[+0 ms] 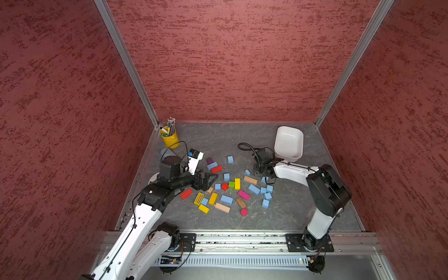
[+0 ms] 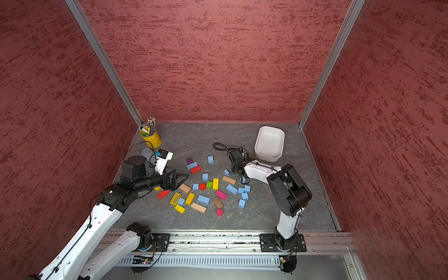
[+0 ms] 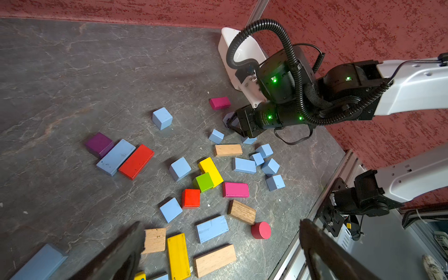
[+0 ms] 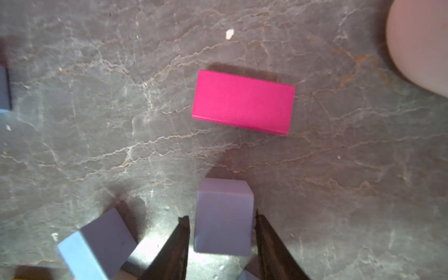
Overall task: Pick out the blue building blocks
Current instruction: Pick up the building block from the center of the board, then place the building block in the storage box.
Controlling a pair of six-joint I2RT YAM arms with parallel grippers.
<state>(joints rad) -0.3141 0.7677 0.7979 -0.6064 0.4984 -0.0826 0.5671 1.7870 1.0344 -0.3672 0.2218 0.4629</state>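
Jaws on right gripper (image 4: 221, 215) flank pale blue cube (image 4: 223, 206), nearly touching; squeeze centred, then lift; left gripper (image 3: 221, 224) gapes empty.

the blocks (image 1: 226, 199) lie scattered over the middle of the table (image 1: 218, 135). the bowl (image 1: 286, 157) stands behind them to the right, the pencil cup (image 1: 171, 141) in the far left corner. the right gripper (image 4: 221, 215) is in front of the bowl, 1 cube (image 4: 223, 230) between its fingers; the left gripper (image 3: 221, 223) flanks the scatter's left.
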